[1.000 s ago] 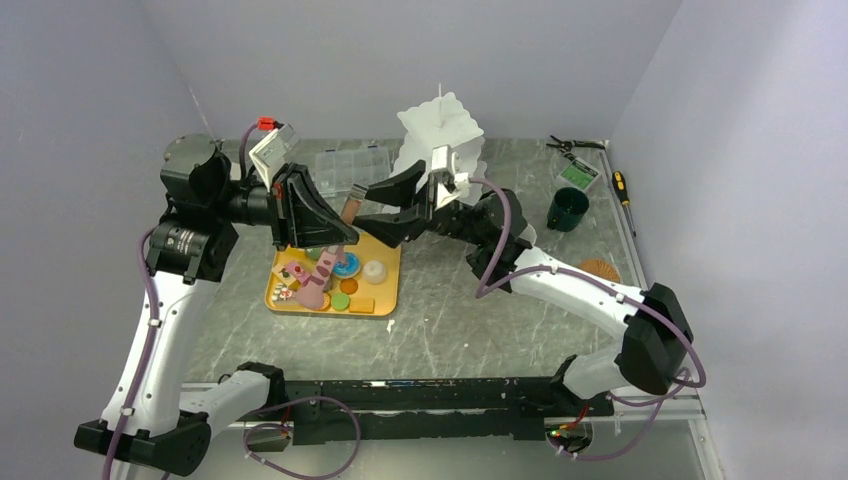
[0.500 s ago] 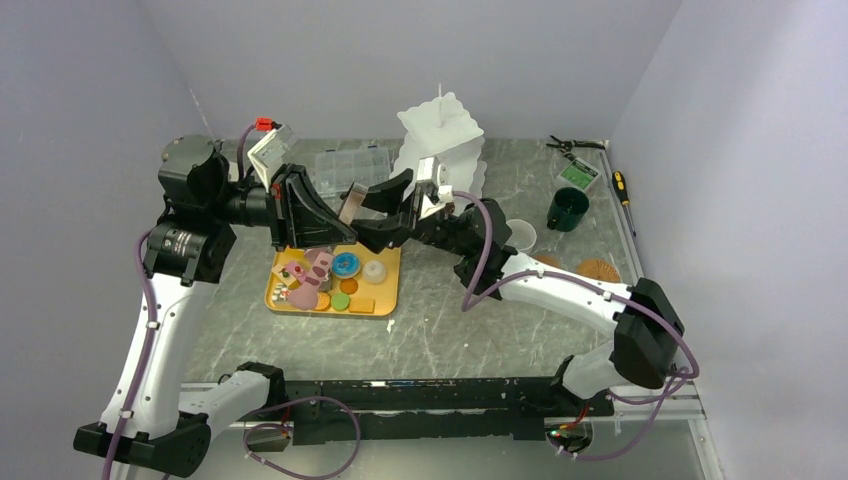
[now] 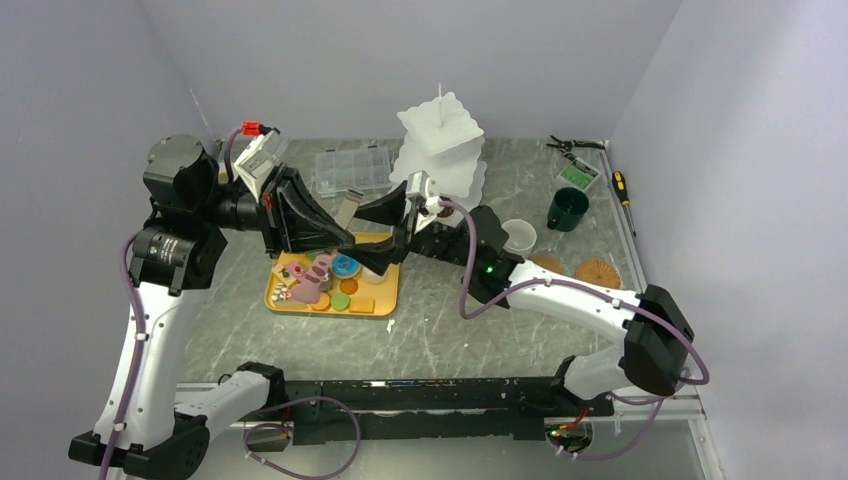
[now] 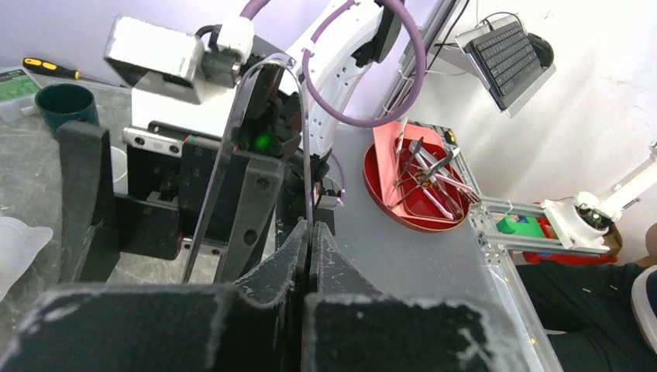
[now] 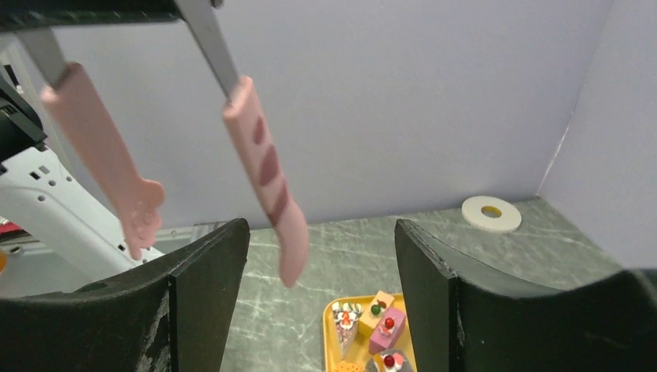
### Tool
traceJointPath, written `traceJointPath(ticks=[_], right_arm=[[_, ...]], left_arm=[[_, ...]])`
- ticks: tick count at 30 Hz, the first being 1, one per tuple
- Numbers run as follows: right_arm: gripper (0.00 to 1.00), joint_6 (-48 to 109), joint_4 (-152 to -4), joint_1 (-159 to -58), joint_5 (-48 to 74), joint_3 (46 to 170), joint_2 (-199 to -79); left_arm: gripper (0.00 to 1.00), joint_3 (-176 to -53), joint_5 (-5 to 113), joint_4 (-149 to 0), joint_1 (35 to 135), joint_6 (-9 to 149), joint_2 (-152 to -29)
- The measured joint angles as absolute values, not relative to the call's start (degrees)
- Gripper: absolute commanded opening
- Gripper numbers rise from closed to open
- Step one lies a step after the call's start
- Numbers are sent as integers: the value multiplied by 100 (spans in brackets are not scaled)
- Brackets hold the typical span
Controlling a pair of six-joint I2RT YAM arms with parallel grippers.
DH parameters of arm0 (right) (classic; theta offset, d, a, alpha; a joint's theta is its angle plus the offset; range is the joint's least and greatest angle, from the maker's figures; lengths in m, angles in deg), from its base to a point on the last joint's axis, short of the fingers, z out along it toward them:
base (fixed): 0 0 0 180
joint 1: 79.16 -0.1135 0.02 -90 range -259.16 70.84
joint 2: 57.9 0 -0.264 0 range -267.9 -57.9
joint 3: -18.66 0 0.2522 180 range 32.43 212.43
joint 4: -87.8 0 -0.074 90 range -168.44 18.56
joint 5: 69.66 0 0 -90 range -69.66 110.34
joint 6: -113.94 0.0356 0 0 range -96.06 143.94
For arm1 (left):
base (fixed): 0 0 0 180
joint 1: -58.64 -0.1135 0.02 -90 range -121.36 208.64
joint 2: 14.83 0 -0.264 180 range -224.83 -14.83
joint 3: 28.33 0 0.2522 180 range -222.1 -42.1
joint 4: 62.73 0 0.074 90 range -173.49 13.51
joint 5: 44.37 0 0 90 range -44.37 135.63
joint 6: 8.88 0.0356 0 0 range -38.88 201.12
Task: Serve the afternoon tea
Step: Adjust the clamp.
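My left gripper [image 3: 348,238] is shut on the metal end of the pink tongs [image 3: 318,274], whose pink tips hang over the yellow tray [image 3: 388,272] of toy pastries [image 3: 345,265]. In the left wrist view its jaws [image 4: 311,232] pinch the thin metal band. My right gripper [image 3: 376,232] is open and empty, just right of the tongs. In the right wrist view the gripper [image 5: 319,236] is open, the tong tips [image 5: 267,174] hang before its fingers, and the cake slices [image 5: 376,322] lie below. The white tiered stand [image 3: 440,140] is behind. The white mug [image 3: 519,236], green mug [image 3: 567,208] and cork coasters [image 3: 598,271] sit right.
A clear compartment box [image 3: 350,168] lies behind the tray. Pliers [image 3: 572,146], a small green box [image 3: 577,174] and a screwdriver [image 3: 621,185] lie at the back right corner. A white tape roll [image 5: 491,213] sits on the table by the wall.
My right gripper has moved down a little. My left gripper has barely moved, still holding the tongs.
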State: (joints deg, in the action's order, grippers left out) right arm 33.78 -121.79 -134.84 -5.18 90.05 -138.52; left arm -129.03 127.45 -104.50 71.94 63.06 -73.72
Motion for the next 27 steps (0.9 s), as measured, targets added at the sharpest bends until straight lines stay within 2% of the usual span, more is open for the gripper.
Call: traceJointPath(ticks=[7,10,15,18,21,27], right_arm=[[61,3510,-12450,-13484,-629,9025,-13876],[49,3564,-12564,-13504,-686,9171,-14121],[22,3534,-12734,-13510,-699,9394,-14405],[12,3383,-12737,-13526,-701,9473,-14446],[6,3061,-12669,-13559,-686,9473,-14448],[2,2782,-12660,-13316,-644,9475,-14470]], left_arm=[[3,-12752,12727,-10032,7196,6045,-7357],[3,-12750,12723,-10023,7196,6037,-7357],[3,-12730,12677,-9873,7196,5912,-7346],[3,-12534,12618,-9558,7196,5729,-7276],[3,-12383,12443,-9256,7192,5482,-7213],[3,-12215,12188,-8955,7183,5141,-7154]])
